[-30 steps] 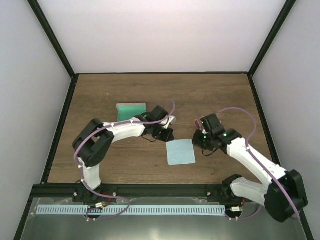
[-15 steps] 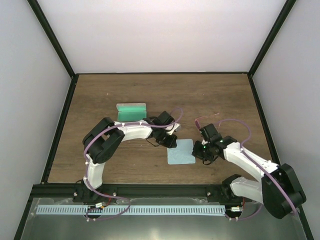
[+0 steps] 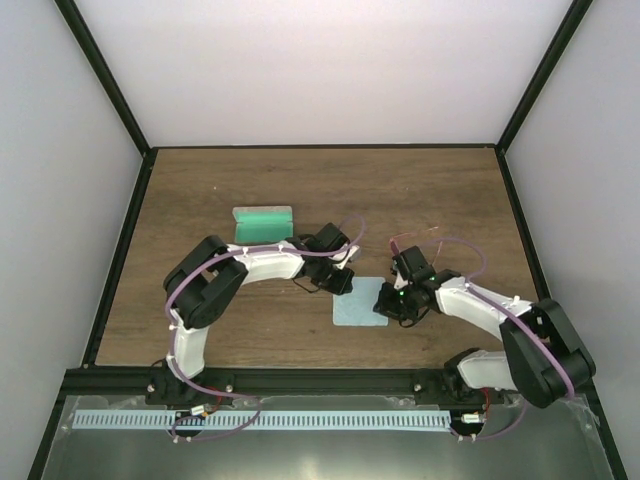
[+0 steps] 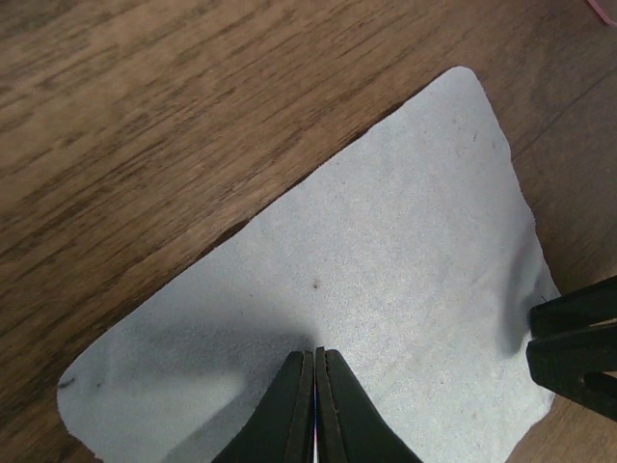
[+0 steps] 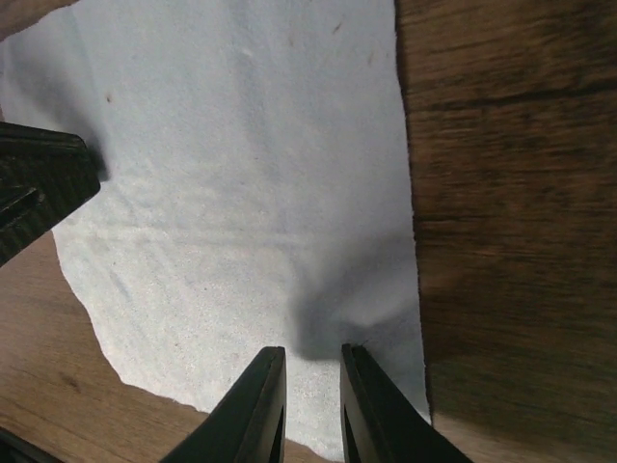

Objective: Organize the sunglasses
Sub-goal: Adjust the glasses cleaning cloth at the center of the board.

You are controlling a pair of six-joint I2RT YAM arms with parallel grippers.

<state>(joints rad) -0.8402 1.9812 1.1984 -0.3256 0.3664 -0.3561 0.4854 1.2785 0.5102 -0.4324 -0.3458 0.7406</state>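
Note:
The light blue cloth (image 3: 356, 304) lies flat on the wooden table (image 3: 200, 190). My left gripper (image 3: 345, 284) is shut, its tips (image 4: 315, 353) pressed down on the cloth (image 4: 386, 280) near its far left corner. My right gripper (image 3: 385, 308) is slightly open, its tips (image 5: 311, 353) low over the cloth (image 5: 231, 174) just inside its right edge. The sunglasses (image 3: 412, 237) show as thin pink wire just behind my right arm. A pink sliver (image 4: 607, 8) shows in the left wrist view's top right corner. The grey case with green inside (image 3: 262, 222) lies open at the left.
Black frame rails (image 3: 320, 147) and white walls bound the table. The right gripper's fingers (image 4: 576, 340) show in the left wrist view, and the left gripper's fingers (image 5: 39, 188) in the right wrist view, at opposite sides of the cloth.
My right gripper has come down and to the left onto the cloth's right edge. My left gripper moved down-right onto the cloth's far corner, then stayed there.

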